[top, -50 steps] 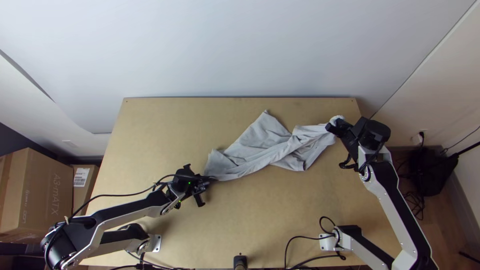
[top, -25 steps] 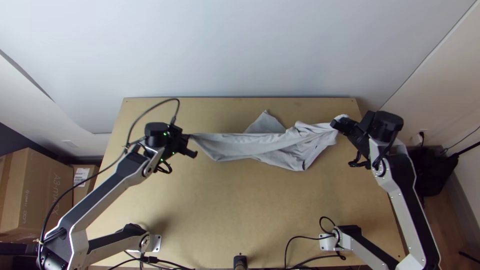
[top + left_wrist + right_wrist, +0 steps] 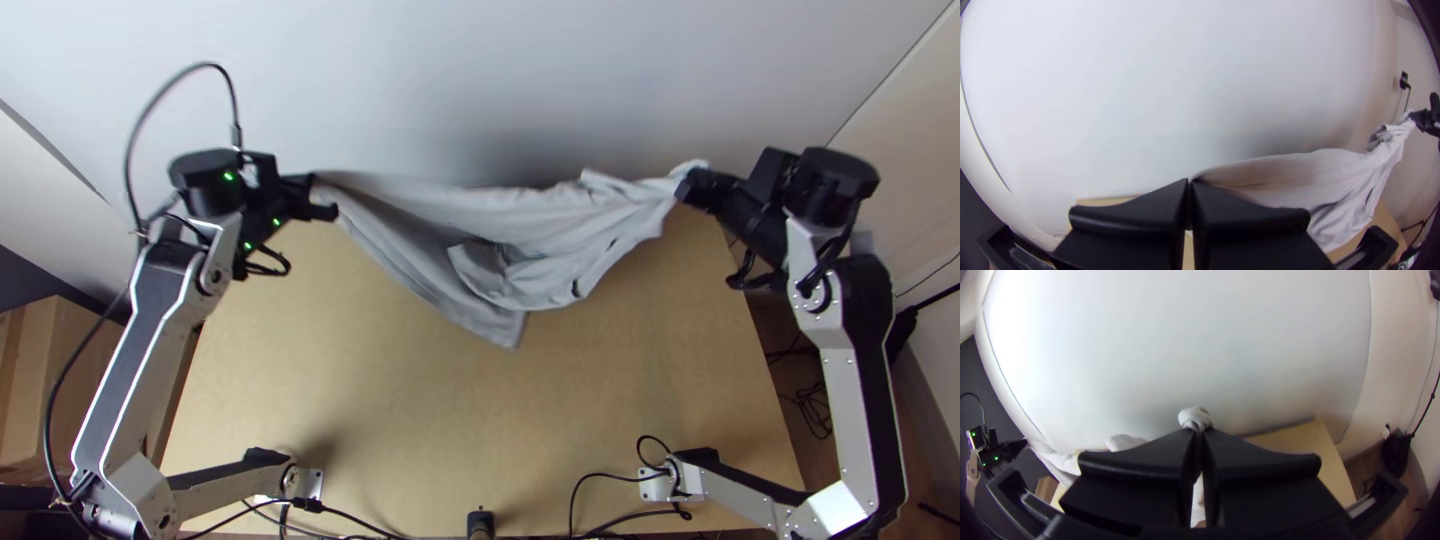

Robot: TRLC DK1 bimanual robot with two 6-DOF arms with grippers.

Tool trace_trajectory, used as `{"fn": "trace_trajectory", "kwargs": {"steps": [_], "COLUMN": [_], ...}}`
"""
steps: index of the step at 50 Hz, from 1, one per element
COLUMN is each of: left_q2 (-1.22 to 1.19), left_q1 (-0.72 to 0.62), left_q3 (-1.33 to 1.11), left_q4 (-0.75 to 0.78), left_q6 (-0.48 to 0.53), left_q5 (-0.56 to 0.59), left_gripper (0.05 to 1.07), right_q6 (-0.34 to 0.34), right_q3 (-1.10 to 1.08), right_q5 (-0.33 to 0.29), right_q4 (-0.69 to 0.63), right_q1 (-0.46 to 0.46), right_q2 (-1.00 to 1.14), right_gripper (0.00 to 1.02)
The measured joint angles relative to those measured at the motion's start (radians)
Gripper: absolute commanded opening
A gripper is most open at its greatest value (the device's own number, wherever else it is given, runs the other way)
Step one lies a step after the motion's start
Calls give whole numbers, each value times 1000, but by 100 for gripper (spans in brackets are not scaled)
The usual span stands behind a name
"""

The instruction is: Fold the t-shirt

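In the top view the grey t-shirt [image 3: 480,230] hangs stretched between both grippers, its upper edge nearly straight and its lower part drooping in loose folds. My left gripper [image 3: 325,197] is shut on one end of it; my right gripper [image 3: 692,185] is shut on the other. The left wrist view has the left gripper [image 3: 1190,184] closed on an edge of the t-shirt [image 3: 1300,175], which runs off toward the other arm. From the right wrist view, a small bunch of the t-shirt [image 3: 1196,418] pokes out between the fingertips of the right gripper [image 3: 1199,432].
Below the cloth lies the wooden table [image 3: 480,420], with black cables near its front edge and a small black device [image 3: 480,524] at the middle of that edge. A pale wall [image 3: 480,80] rises behind. A cardboard box [image 3: 50,390] stands left of the table.
Both grippers have risen and spread apart, the left one far up the picture. The t-shirt went from lying mostly on the table to hanging between them, its hanging part turned toward the near side.
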Motion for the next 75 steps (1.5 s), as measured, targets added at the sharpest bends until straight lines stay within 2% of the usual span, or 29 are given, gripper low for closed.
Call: {"fn": "trace_trajectory", "kwargs": {"steps": [12,25,40,53,60,69,75], "left_q2": [81,71,-177,-539,-653,-668,-668], "left_q1": [61,70,77,114,139,142,142], "left_q3": [311,482,470,297,204,110,4], "left_q4": [-64,-78,3,91,82,58,61], "left_q6": [-9,-21,-42,-37,-35,-39,-39], "left_q5": [-23,-37,-60,-43,-36,-37,-45], "left_gripper": [8,8,8,8,8,8,8], "right_q6": [-26,-27,-27,-29,-30,-30,-2], "right_q3": [348,509,479,422,407,381,269], "right_q5": [-4,-6,-12,-41,-48,-47,-38], "right_q4": [6,6,5,-60,-89,-92,-55], "right_q1": [20,48,130,151,150,152,157], "right_q2": [135,159,-87,-319,-347,-326,-324], "right_gripper": [2,2,2,2,2,2,2]}}
